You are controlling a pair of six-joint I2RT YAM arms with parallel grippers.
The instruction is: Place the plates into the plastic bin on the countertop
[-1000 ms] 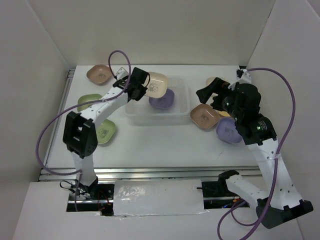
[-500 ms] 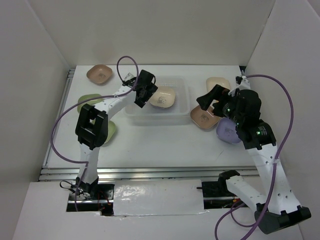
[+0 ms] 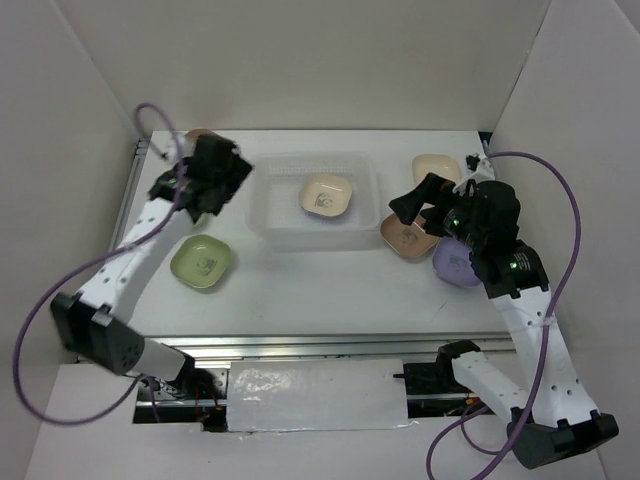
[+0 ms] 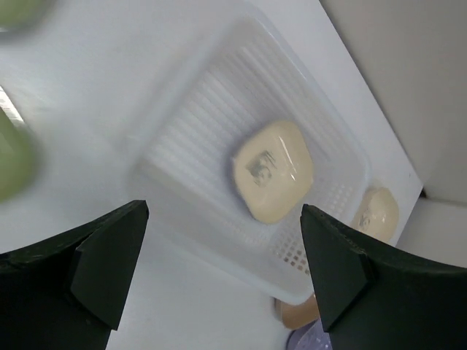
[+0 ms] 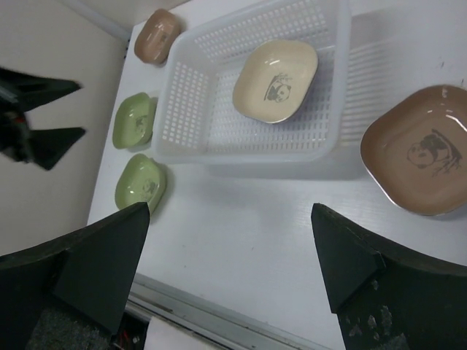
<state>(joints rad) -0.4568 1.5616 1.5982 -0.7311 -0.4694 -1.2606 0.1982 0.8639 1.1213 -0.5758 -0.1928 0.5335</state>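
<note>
Cream rounded-square plate (image 3: 326, 194) in clear plastic bin (image 3: 280, 205); left hand (image 4: 222, 273), right hand (image 5: 226, 273) spread, empty; we'd next grasp green plate.

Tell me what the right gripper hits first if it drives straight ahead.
The right gripper would likely meet bare countertop just short of the near wall of the plastic bin; depth is unclear.

This was a robot laboratory test cell, not a lived-in room. Plain white panels (image 3: 330, 60) boxed in a bare white tabletop (image 3: 300, 290) beyond and to either side of the fingers (image 5: 98, 266). Behind the fingers ran an aluminium rail (image 3: 330, 345). There the left arm (image 3: 125, 262) and right arm (image 3: 530, 320) were mounted, trailing loose purple cables (image 3: 578, 230), with a taped-down silver foil sheet (image 3: 315, 395) between their bases.
</note>
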